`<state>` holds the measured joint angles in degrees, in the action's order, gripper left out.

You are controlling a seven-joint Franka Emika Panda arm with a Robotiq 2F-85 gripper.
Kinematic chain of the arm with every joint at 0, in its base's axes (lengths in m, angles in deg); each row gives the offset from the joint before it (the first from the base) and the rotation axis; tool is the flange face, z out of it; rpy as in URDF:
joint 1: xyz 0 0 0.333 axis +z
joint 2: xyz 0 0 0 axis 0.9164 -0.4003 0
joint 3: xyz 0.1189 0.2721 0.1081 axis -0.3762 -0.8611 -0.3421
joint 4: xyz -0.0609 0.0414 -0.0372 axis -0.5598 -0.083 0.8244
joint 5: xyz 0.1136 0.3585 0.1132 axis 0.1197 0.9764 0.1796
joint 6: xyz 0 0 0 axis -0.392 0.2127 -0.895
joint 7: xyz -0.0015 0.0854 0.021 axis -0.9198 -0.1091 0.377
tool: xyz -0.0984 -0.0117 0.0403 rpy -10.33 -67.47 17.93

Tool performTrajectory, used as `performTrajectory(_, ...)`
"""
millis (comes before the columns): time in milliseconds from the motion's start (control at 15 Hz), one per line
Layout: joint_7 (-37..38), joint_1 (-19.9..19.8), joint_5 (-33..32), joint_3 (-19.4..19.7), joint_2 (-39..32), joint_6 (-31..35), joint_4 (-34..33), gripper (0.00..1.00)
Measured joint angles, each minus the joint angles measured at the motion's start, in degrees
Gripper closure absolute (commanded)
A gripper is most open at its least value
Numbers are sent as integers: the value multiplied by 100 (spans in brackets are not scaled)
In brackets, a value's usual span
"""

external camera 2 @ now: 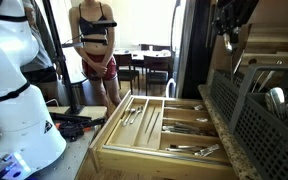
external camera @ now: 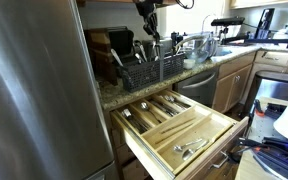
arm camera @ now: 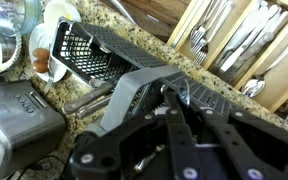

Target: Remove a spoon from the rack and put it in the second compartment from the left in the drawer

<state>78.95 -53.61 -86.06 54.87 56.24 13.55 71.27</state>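
- Standing on the speckled granite worktop [external camera: 117,93], the black wire-grid dish rack [external camera: 142,70] holds upright metal cutlery [external camera 2: 274,100]; a single spoon is hard to pick out.
- The pale wooden drawer [external camera: 216,125] stands open just below, its narrow slots [external camera: 144,118] holding silver cutlery [external camera: 162,106].
- The black claw [external camera: 150,32] hovers above the rack, clenched; whether it pinches anything cannot be told.

Gripper above rack and open drawer

The gripper [arm camera: 169,88], jaws together, fills the lower frame over the black rack [arm camera: 84,58] on the speckled counter [arm camera: 109,18]. At upper right, the drawer [arm camera: 187,22] slots hold cutlery [arm camera: 246,40]. A toaster [arm camera: 14,125] sits lower left.
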Motion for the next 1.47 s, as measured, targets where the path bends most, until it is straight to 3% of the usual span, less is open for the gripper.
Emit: performTrajectory(1467, 0, 1, -229, -121, 385, -397, -6, 94)
